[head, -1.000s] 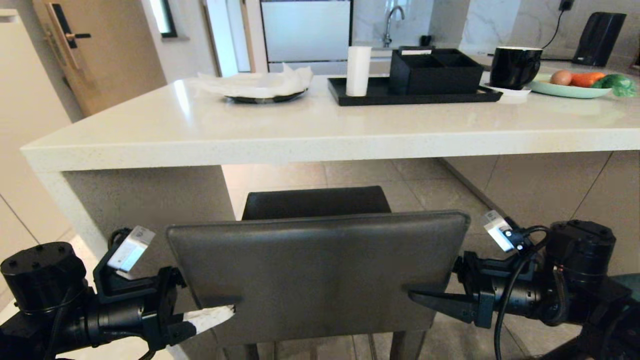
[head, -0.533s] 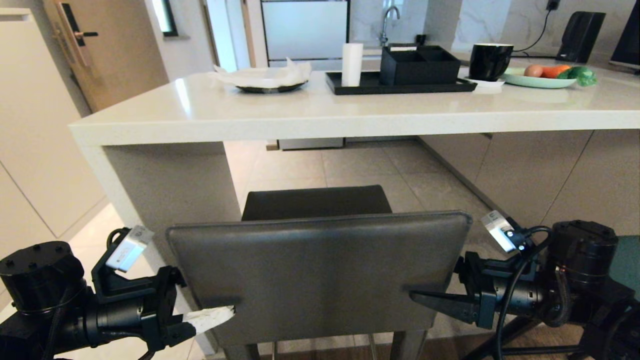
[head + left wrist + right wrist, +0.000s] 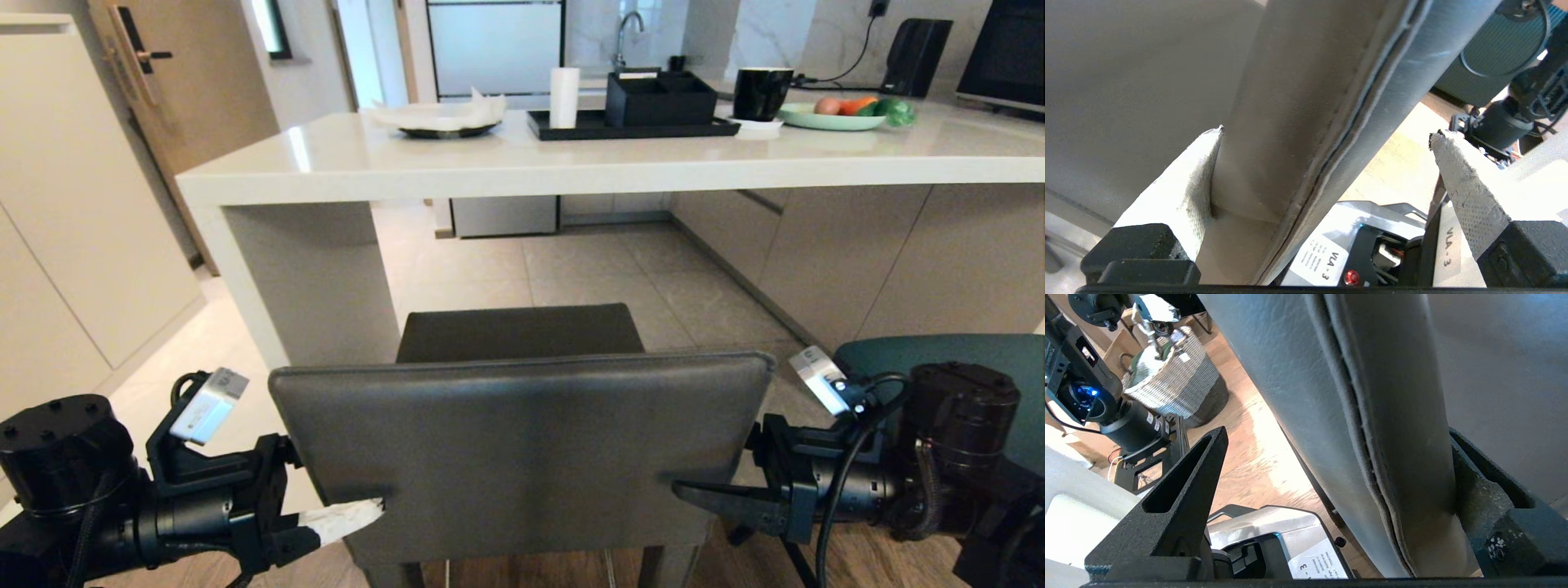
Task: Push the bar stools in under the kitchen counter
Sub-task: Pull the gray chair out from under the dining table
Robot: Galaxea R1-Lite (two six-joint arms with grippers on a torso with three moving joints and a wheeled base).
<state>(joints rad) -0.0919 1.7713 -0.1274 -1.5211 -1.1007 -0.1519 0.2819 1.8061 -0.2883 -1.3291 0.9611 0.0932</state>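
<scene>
Grey bar stool (image 3: 522,441): nearest the camera, its square back facing the robot; the dark seat shows just over the top of the back. It stands on the floor short of the kitchen counter's near edge, not under the slab; its legs are cut off by the lower frame edge.
Teal bar stool (image 3: 963,351): beside the grey one on the right, only a curved strip of its back shows behind the right arm; seat and legs hidden.
Kitchen counter (image 3: 571,167): white slab with a slab end leg at its left end; the right end runs out of frame.
Left gripper (image 3: 359,510): at the left edge of the grey back, jaws spread wide and straddling the edge; one white-wrapped finger (image 3: 1180,192) lies against the back's far face, the other stands off the near face.
Right gripper (image 3: 694,490): at the back's right edge, jaws likewise wide astride it; one black finger (image 3: 1478,477) touches the far face, the other stands clear.
On the counter's far side: a black tray (image 3: 620,126) with a white cup (image 3: 564,97) and a black box (image 3: 660,96), and a green plate (image 3: 829,120) of vegetables too small to identify.
</scene>
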